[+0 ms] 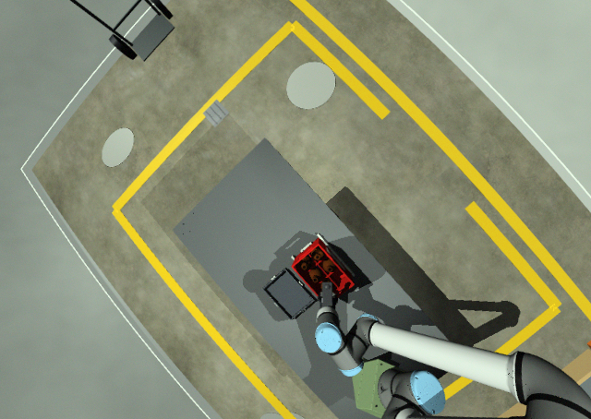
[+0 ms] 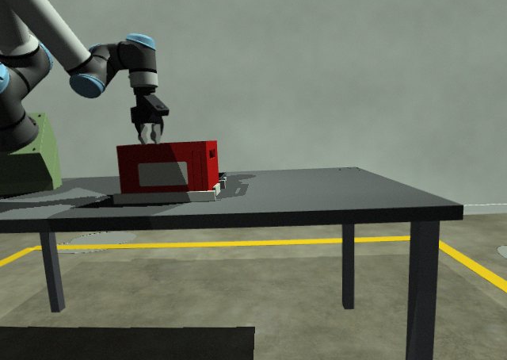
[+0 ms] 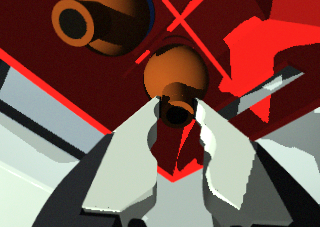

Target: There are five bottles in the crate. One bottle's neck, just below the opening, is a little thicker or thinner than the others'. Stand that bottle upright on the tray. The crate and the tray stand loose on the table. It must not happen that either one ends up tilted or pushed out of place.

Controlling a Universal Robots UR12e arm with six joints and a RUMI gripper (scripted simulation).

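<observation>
Your end effector [image 1: 326, 286] [image 2: 150, 143] [image 3: 176, 98] is pinched on the neck of the corner amber bottle [image 3: 175, 73], just below the opening, jaws either side. It is in the crate's near corner cell, so not on the tray yet. Can't tell if its neck is the odd one. The neck grip makes sense: cell walls hide the body, only the top is reachable.

Red crate [image 1: 301, 256] [image 2: 163, 153] [image 3: 60, 95] stands upright on the desk [image 1: 229, 214] [image 2: 306, 188] [image 3: 297, 154]; black-rimmed tray [image 1: 289, 293] [image 2: 222, 176] [image 3: 45, 107] lies just beside its long side, handy for a short transfer.

Edges: crate corner and dividers sit close around your bottle; the neighbouring amber bottle [image 3: 112, 17] is near too. I'd lift straight up until the base clears the rim, then shift over. A sideways pull could drag the loose crate. Tray floor looks bare, room to set down mid-tray.
</observation>
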